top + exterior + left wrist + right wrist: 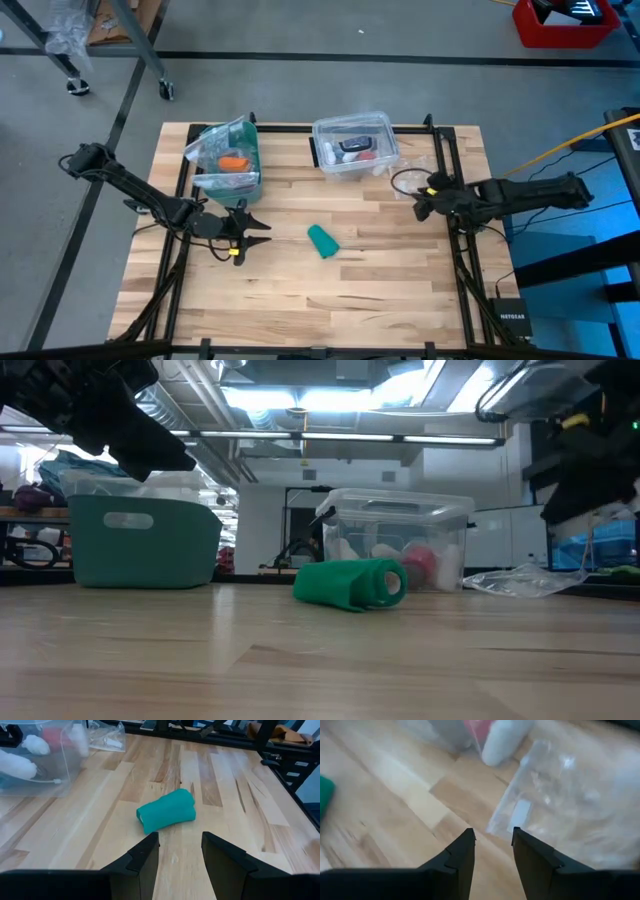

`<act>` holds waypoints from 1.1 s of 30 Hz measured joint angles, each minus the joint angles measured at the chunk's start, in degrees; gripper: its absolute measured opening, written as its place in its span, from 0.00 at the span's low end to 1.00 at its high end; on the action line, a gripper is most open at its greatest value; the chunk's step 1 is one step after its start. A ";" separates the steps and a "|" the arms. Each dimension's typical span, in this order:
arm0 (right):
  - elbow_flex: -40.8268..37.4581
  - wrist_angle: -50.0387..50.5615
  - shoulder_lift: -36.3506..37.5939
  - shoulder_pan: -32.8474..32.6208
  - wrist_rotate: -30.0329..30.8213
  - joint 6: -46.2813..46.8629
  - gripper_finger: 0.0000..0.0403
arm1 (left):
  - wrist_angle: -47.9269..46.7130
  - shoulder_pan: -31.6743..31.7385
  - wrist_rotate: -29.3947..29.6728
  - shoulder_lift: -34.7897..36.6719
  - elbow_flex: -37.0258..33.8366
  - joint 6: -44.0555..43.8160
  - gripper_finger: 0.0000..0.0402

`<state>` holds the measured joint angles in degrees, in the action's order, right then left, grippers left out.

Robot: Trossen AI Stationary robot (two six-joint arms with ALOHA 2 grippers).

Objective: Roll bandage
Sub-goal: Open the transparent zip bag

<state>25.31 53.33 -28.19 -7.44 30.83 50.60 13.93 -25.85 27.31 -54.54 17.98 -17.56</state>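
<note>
The bandage [322, 241] is a small teal roll lying on its side on the wooden table, near the middle. It also shows in the low view [350, 583] and the left wrist view [166, 810]. My left gripper [255, 232] hovers to the roll's left, pointing at it, open and with nothing between its fingers [180, 840]. My right gripper [420, 205] is drawn back at the table's right side, raised above the wood. It too is open and holds nothing [492, 834]. A teal sliver of the bandage [324, 795] shows at the edge of its wrist view.
A teal bin [228, 158] holding an orange item stands at the back left. A clear lidded box [355, 145] stands at the back centre. A clear plastic bag [570, 785] lies below my right gripper. Black frame rails [447, 180] run along the table's sides.
</note>
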 joint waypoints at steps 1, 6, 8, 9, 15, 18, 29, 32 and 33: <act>-1.75 -1.52 1.70 0.00 -0.52 2.33 0.33 | -0.04 0.02 0.00 0.00 0.00 0.00 0.35; -8.90 -7.64 3.45 -0.02 0.12 14.46 0.33 | -0.04 0.02 0.00 0.00 0.00 -0.02 0.35; -10.52 -10.93 2.42 -0.02 3.31 21.42 0.33 | 0.08 0.02 0.00 0.00 0.00 -0.28 0.35; -11.04 -11.78 1.83 -0.02 5.19 25.37 0.33 | 0.12 0.02 0.00 0.00 0.00 -0.31 0.35; -11.35 -11.33 -3.10 -0.02 11.56 45.37 0.33 | 0.18 0.02 0.00 0.00 0.00 -0.70 0.35; -11.35 -11.40 -6.47 -0.02 8.13 52.97 0.33 | 0.15 0.02 0.00 0.00 0.00 -0.58 0.35; -10.52 -11.29 -20.37 -0.02 4.14 70.79 0.33 | -0.04 0.02 0.00 0.00 0.00 -0.65 0.35; -10.52 -11.20 -23.65 0.10 6.36 74.55 0.33 | -0.04 0.02 0.00 0.00 0.00 0.41 0.35; -10.52 -11.63 -24.67 0.49 6.56 74.85 0.33 | -0.04 0.02 0.00 0.00 0.00 0.83 0.35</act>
<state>14.79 41.70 -52.86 -6.95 37.39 125.44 13.89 -25.82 27.31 -54.54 17.98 -16.73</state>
